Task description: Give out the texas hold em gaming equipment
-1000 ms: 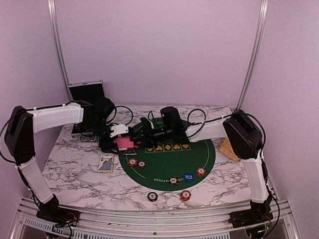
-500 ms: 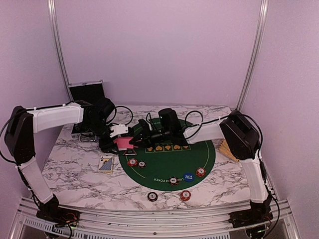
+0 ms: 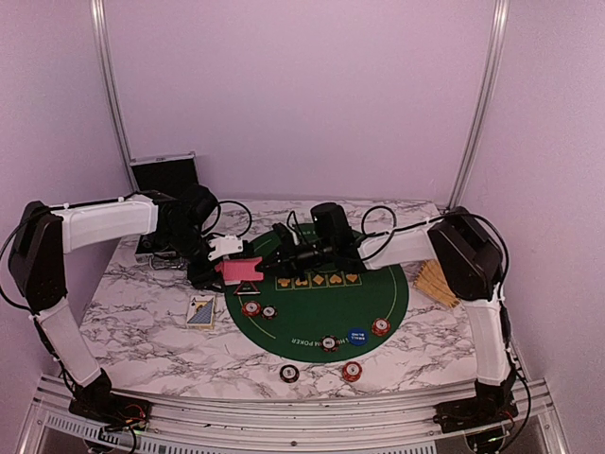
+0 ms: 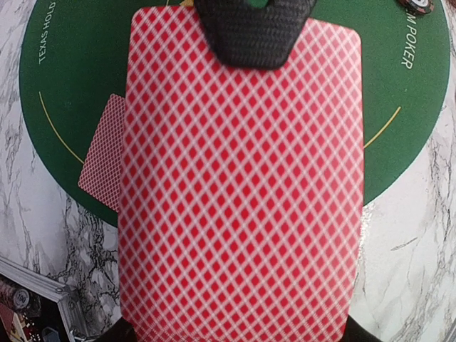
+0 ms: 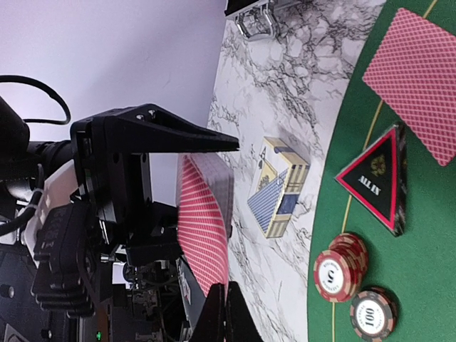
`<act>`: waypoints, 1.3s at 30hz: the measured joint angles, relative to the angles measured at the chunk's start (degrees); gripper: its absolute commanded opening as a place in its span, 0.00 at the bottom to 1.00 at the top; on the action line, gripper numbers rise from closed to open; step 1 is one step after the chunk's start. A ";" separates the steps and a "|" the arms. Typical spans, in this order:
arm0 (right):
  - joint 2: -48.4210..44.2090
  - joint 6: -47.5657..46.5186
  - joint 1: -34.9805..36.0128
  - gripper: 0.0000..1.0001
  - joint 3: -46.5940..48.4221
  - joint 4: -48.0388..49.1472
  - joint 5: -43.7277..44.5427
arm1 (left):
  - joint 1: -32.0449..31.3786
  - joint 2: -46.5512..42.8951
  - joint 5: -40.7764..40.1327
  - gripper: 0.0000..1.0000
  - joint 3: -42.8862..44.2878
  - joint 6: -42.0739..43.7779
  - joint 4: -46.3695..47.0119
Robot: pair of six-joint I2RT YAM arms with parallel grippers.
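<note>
Marble counter [image 3: 142, 312], green mat [image 3: 321, 307]. Left hand [image 3: 232, 267] clamps card deck [image 4: 242, 192] above mat's left edge, likely as dealing stock. Right hand [image 5: 224, 317] pinched closed at deck edge; card capture unclear.

Red-and-white lattice-backed cards [image 4: 242, 192], green mat [image 3: 312, 307] — thin yellow line, white marble table [image 3: 142, 326] with grey veins

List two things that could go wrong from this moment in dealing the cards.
1. The right end effector is shut at the edge of the deck that the left end effector holds; whether it pinches one card cannot be told, so it may draw several or none.
2. A tug might slide the deck loose, spilling cards onto the black triangular marker and chips nearby.
</note>
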 measured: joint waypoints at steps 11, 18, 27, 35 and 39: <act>-5.73 -0.76 -4.85 0.00 -7.39 0.20 0.07 | 0.46 0.00 0.02 0.00 0.00 0.00 -0.07; -9.03 -2.84 -11.13 0.00 -8.79 -1.36 0.31 | 0.50 0.00 0.02 0.00 0.00 0.00 -0.04; -8.57 -12.96 -22.01 0.00 -2.10 -15.21 5.27 | 0.50 0.00 0.04 0.00 0.00 -0.02 -0.07; 2.75 -19.98 -25.99 0.00 14.71 -26.36 9.64 | 0.50 0.00 0.02 0.00 0.00 -0.04 -0.09; 9.44 -21.70 -25.94 0.00 21.99 -30.80 10.58 | 0.50 0.00 0.02 0.00 0.00 -0.07 -0.11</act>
